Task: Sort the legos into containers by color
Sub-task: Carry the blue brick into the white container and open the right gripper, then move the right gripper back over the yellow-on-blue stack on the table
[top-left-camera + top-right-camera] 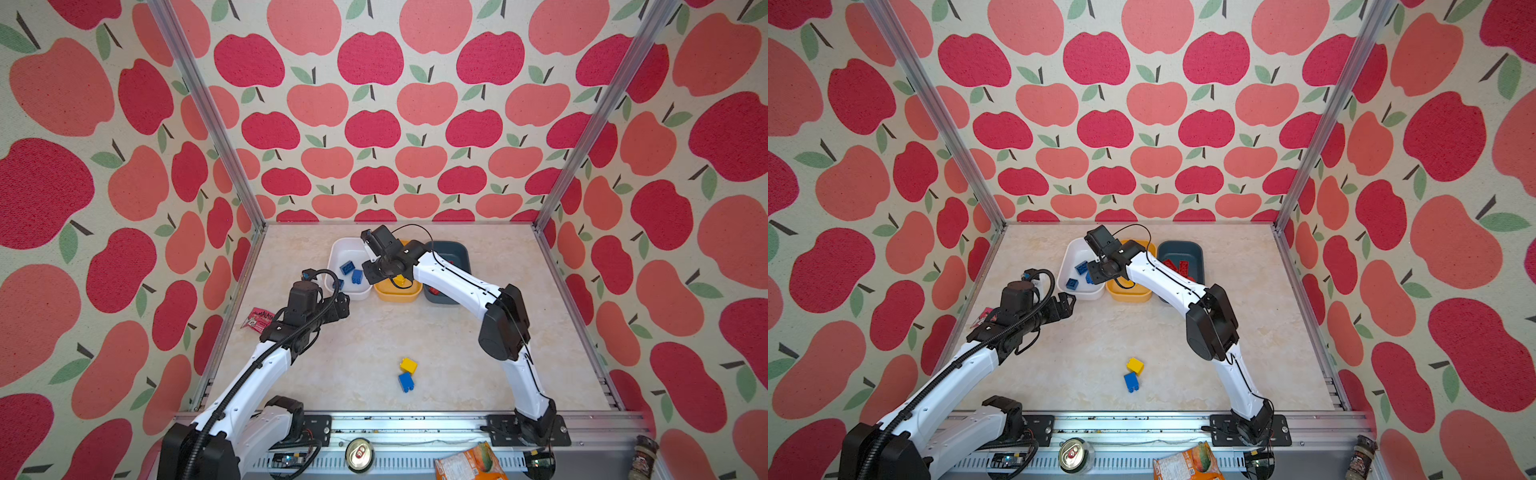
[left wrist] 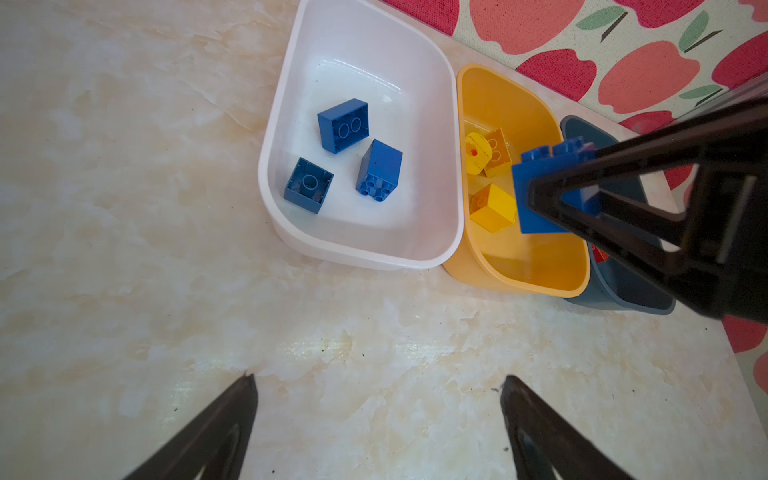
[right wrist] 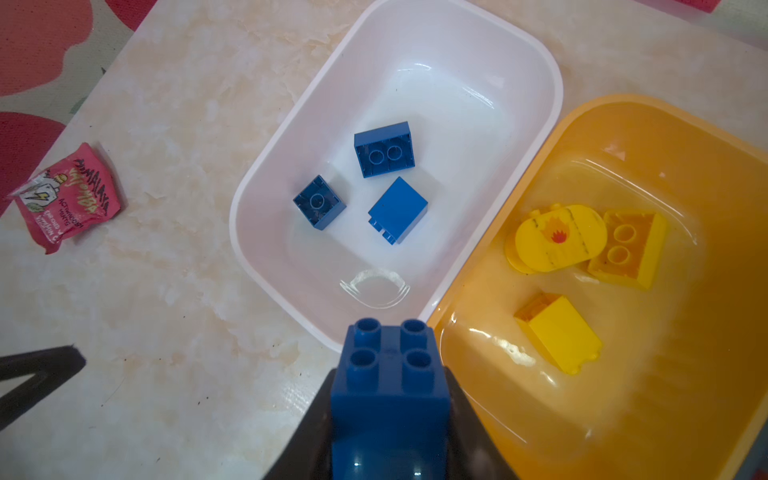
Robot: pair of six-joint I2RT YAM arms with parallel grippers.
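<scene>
Right fingers [image 3: 467, 432] clenched on blue brick [image 3: 390, 395], held above the seam where the white tub [image 3: 282, 166] meets the yellow tub [image 3: 623, 145]. White tub: 3 blue bricks inside. Yellow tub: 3 yellow pieces. Slate tub [image 1: 1179, 248]: red bricks [image 1: 1177, 266], partly hidden by the arm. Left fingers [image 2: 232, 407] spread wide, empty, over bare table [image 1: 353, 353] near the white tub. Loose yellow brick [image 1: 408, 365] and loose blue brick [image 1: 406, 382] sit just beside each other toward the table's front.

My enclosure: three walls [image 1: 374, 124] papered in red and pink apples with green leaves; aluminium corner posts [image 1: 203, 104]; cream marbled tabletop [image 1: 365, 345] carrying small dark specks; lighting bright, even
</scene>
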